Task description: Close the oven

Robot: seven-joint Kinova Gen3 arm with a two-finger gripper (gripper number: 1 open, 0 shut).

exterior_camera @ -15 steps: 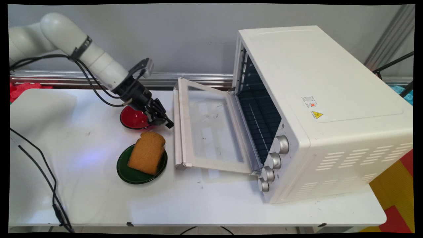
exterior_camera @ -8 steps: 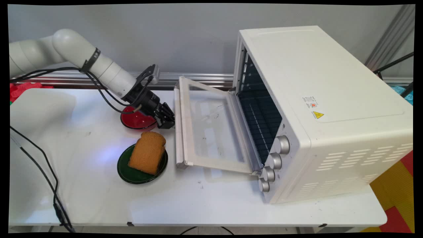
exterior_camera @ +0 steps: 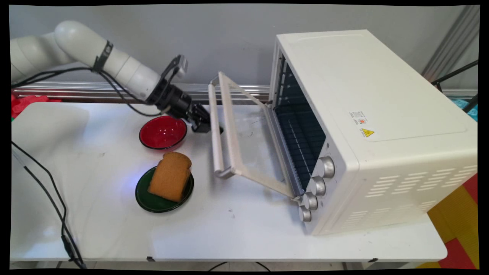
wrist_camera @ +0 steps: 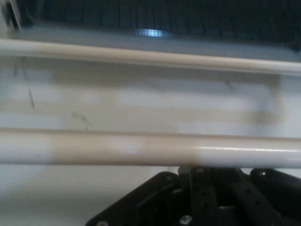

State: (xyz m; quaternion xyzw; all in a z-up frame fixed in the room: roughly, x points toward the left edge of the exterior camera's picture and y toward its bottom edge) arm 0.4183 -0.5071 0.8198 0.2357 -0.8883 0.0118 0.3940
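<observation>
Main view has my gripper (exterior_camera: 206,125) pressed up against the white bar handle (exterior_camera: 216,133) of the oven door (exterior_camera: 248,141), reaching in from the side away from the oven. The door stands tilted, partway between flat and shut, its handle edge lifted off the table (exterior_camera: 95,229). Beyond the door, straight ahead of me, sits the white toaster oven (exterior_camera: 363,126) with its dark inside showing and its silver knobs (exterior_camera: 324,167) down the front.

Just behind my gripper, under my wrist, is a red bowl (exterior_camera: 162,132), apart from me. Off to the near side of it a slice of brown bread (exterior_camera: 170,176) lies on a green plate (exterior_camera: 147,194).

From my hand view the handle (wrist_camera: 150,148) runs straight across, just above my black linkage (wrist_camera: 202,197). My gripper is fully shut on nothing and does not hold the bar.
</observation>
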